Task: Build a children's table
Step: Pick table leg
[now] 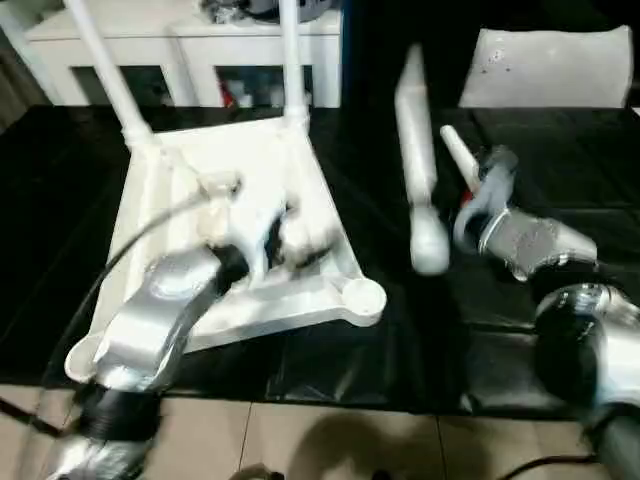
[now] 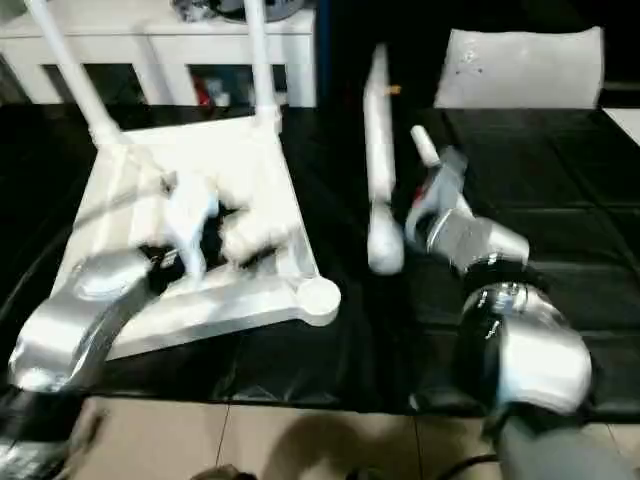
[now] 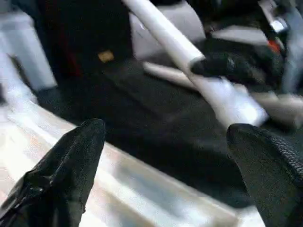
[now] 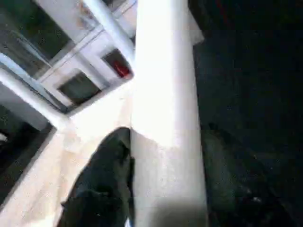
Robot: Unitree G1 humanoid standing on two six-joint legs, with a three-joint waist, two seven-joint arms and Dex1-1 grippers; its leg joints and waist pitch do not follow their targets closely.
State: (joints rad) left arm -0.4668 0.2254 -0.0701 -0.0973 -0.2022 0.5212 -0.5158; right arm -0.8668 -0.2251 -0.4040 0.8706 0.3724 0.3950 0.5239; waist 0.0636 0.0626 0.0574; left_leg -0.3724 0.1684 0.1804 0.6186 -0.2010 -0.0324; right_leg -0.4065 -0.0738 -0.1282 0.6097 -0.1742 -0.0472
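On the left the children's table lies upside down on the black tabletop, ribs up, two legs already standing in its far corner sockets; my left hand hovers over it, spread wide and holding nothing; the near corner socket is empty, so I judge that is where the next leg goes. To the right, my right hand is clamped on a loose leg; I would stand that leg upright over the socket before pushing, steadying the table with the free hand; another leg lies just beside.
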